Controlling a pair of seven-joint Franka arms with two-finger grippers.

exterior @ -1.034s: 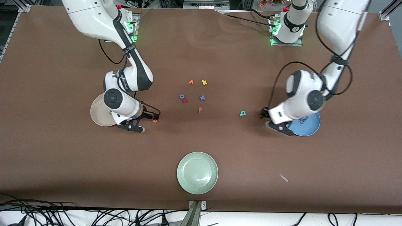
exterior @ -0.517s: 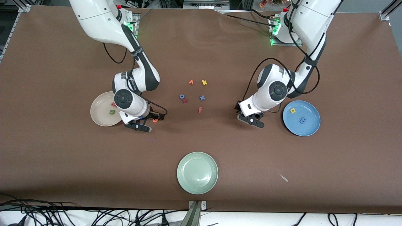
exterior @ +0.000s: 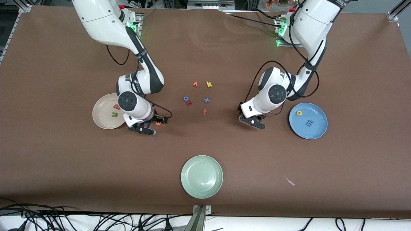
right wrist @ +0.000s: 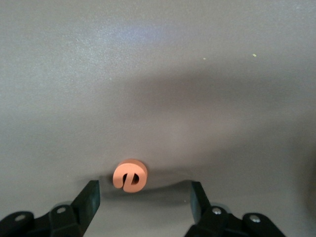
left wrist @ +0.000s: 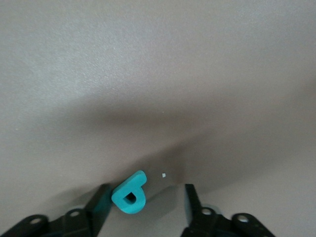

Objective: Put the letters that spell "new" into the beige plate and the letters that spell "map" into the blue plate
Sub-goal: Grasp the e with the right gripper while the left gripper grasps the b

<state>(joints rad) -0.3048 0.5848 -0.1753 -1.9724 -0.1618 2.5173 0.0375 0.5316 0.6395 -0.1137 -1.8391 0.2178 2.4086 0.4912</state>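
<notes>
Both arms low over the table, left hand (left wrist: 143,205) and right hand (right wrist: 143,200) fingers apart.

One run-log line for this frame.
left hand open around teal "p" | right hand open around orange "e" | neither lifted

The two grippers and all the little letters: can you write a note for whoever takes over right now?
Left gripper: down at the table, fingers open around the teal "p", one finger touching it, not yet gripped.
Right gripper: low beside the beige plate, open, the orange "e" between its fingers, not gripped.
Done: green "n" and pinkish-red "w" lie in the beige plate; yellow "a" and blue "m" lie in the blue plate.
Left: "e" into the beige plate, "p" into the blue plate.
</notes>
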